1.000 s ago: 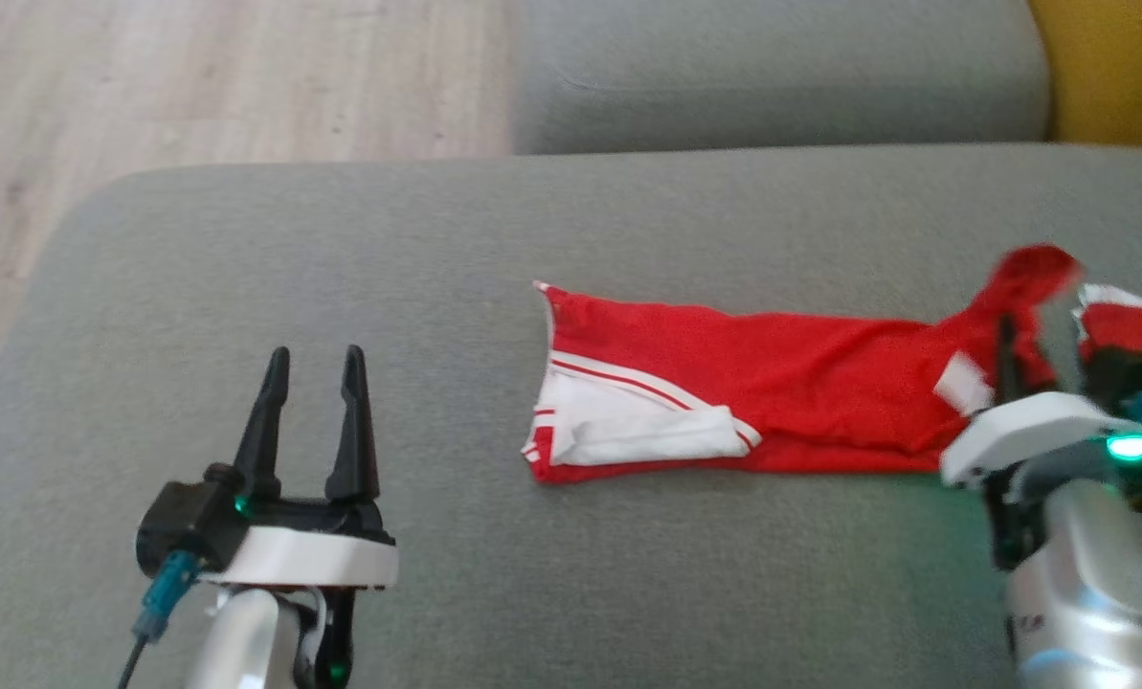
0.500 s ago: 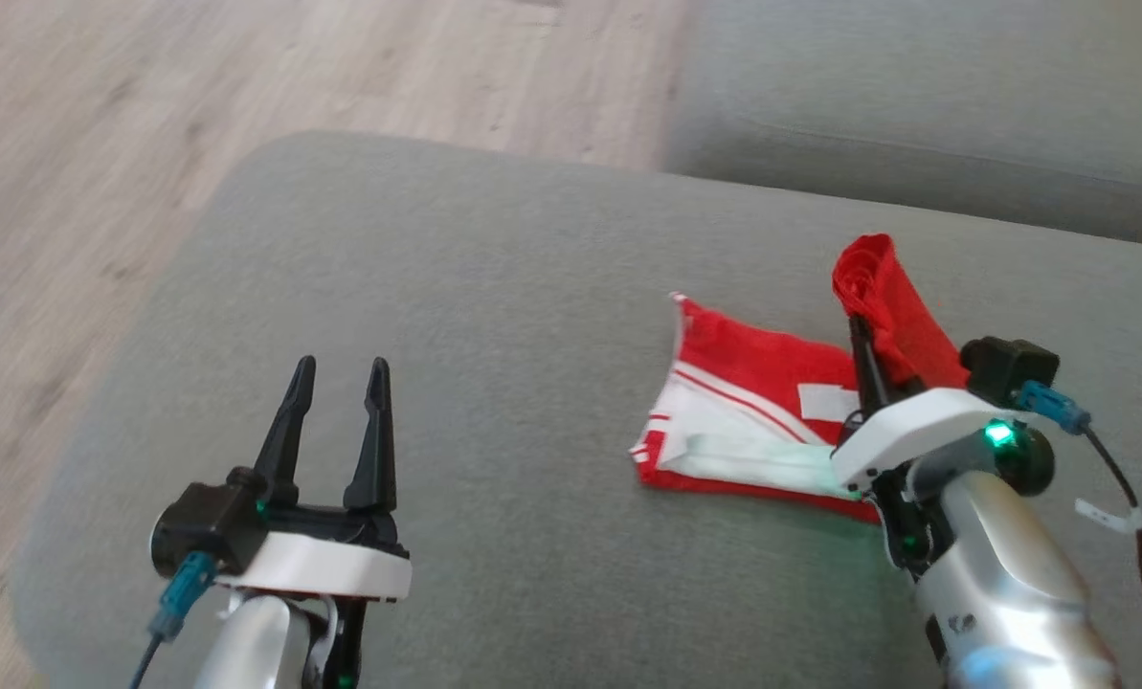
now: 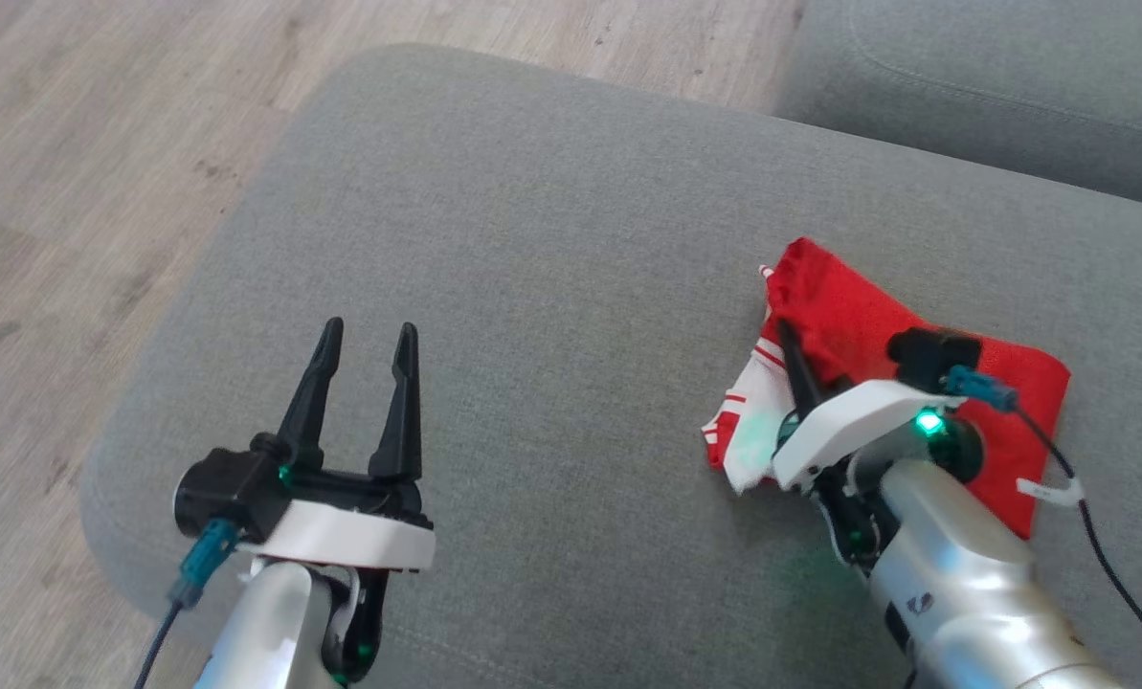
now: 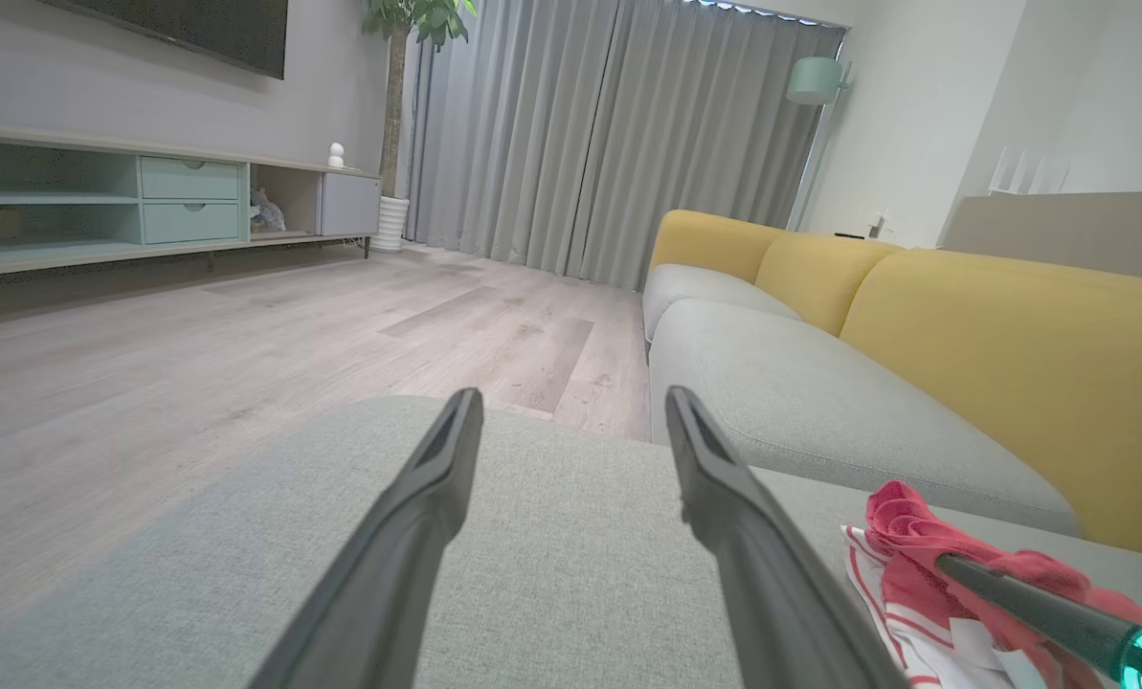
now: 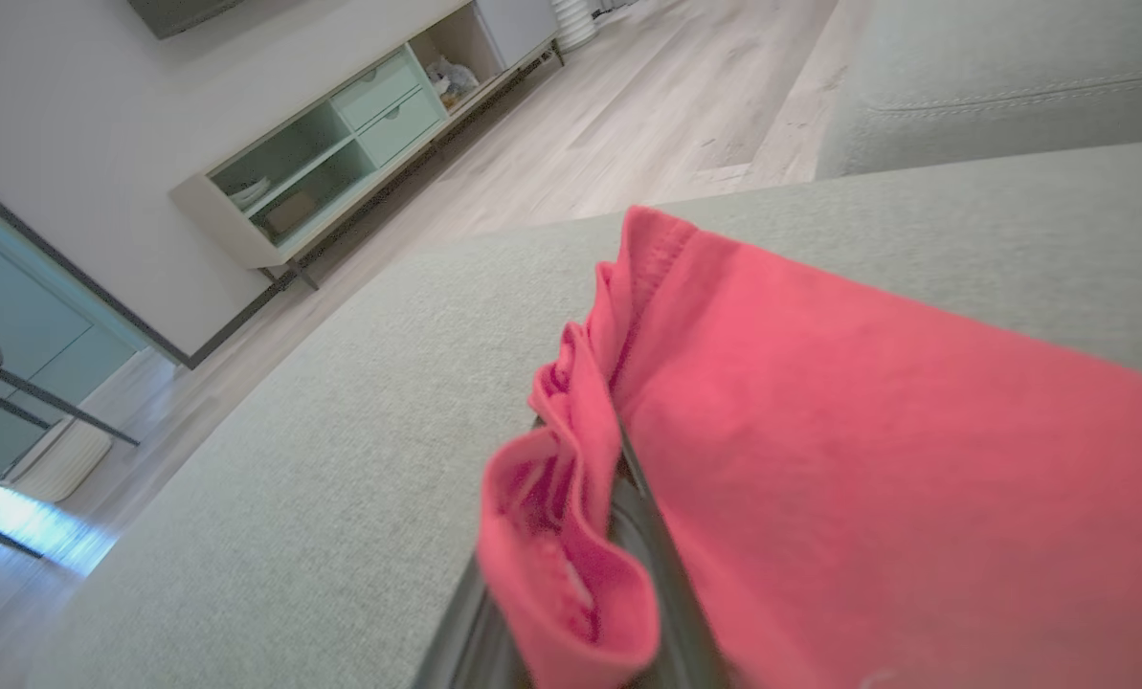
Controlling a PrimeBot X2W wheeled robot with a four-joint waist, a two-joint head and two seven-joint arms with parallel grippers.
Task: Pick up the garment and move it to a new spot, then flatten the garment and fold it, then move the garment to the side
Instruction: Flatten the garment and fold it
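The red garment (image 3: 843,311), trimmed in white stripes, lies doubled over on the right part of the grey seat cushion (image 3: 551,239). Its far red edge is bunched and lifted. The right gripper (image 3: 793,337) is clamped on that bunched fold, and in the right wrist view the cloth wraps over both fingers. The white-trimmed edge pokes out toward the robot's left, beneath the wrist, while the garment's right corner lies flat.

Left of the garment, a broad stretch of bare cushion runs to the rounded left edge, with the wooden floor (image 3: 101,144) beyond it. The left gripper (image 3: 369,333) hovers over that stretch near the front-left corner. Its fingers are spread apart with nothing between them, and it is well apart from the garment. Beyond the far edge sits a second grey cushion (image 3: 992,86).
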